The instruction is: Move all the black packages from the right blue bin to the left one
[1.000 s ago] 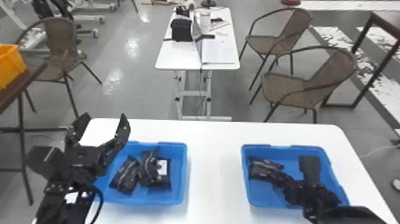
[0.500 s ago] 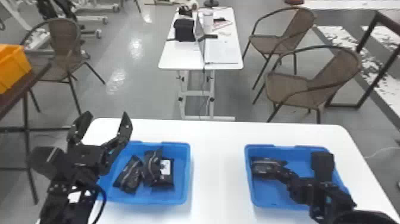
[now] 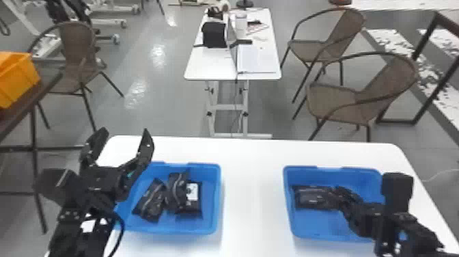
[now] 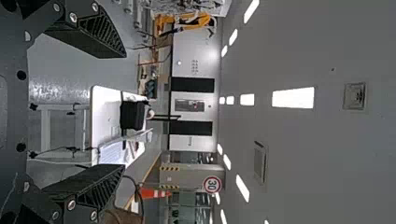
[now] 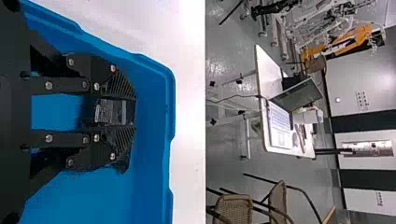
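In the right bin (image 3: 317,222), one black package (image 3: 310,197) is under the right pincer (image 3: 338,197)

On the white counter (image 3: 252,191), two blue bins stand apart from each other, with a bare strip between them. The package in the right bin lies in its far left part, near the left wall. The right arm comes from the lower right, and its pincer reaches down inside the bin. In the right wrist view, the right pincer (image 5: 134,112) has its two fingers slightly open above the package, and a part of the package with pale marking shows between them. The package is inside the bin walls.

In the left bin (image 3: 205,224) there are three black packages. The first package (image 3: 152,200) lies slanted on the left side. The middle package (image 3: 177,191) lies partly over the third package (image 3: 194,201), which has a white label.

At the far left corner of the left bin, the left pincer (image 3: 124,132) is above the counter, pointing forward. In the left wrist view, the left pincer (image 4: 124,111) is wide open, with nothing between its fingers.

Behind the counter, a white table (image 3: 205,65) carries an open laptop (image 3: 256,61) and a black case (image 3: 214,34). To its right there are two brown chairs (image 3: 386,82). On the left, an orange box (image 3: 18,78) rests on a dark table (image 3: 37,97), and one more chair (image 3: 78,44) stands behind it.
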You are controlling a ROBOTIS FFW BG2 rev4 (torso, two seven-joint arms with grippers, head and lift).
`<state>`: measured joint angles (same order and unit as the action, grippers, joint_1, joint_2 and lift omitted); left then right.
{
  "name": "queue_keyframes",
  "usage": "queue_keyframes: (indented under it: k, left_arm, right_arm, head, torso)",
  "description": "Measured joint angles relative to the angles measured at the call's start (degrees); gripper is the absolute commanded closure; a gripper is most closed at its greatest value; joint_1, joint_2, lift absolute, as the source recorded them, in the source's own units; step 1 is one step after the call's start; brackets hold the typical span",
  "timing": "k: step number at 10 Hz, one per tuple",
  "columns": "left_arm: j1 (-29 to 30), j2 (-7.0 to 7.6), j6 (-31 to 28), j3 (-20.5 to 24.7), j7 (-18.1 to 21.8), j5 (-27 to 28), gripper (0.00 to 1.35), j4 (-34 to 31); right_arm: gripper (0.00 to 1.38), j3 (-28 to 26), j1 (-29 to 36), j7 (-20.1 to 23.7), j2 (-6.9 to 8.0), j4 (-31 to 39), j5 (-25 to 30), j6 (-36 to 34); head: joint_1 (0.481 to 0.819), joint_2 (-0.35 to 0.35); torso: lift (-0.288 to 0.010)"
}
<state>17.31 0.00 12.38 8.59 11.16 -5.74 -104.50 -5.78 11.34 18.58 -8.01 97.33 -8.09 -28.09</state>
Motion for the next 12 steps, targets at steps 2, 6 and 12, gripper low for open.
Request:
queue_keyframes:
  k: [2, 6, 12]
  left_arm:
    - [-0.08, 0.00, 0.04, -0.07, -0.08, 0.02, 0.20, 0.07]
    - [-0.25, 0.00, -0.03, -0.15, -0.08, -0.07, 0.20, 0.17]
    - [0.30, 0.00, 0.36, 0.22, -0.08, -0.83, 0.20, 0.27]
  right_arm:
    - [0.14, 0.47, -1.25, 0.29, -0.14, -2.89, 1.96, 3.51]
    - [0.24, 0.45, -4.90, 0.94, 0.21, -10.34, 3.78, 6.40]
    - [0.24, 3.87, -15.87, 0.93, 0.18, -29.99, 8.90, 9.56]
  head:
    - [0.695, 0.022]
    - [0.695, 0.014]
    - [0.695, 0.022]
  torso:
    - [0.000]
    - [0.000]
    - [0.000]
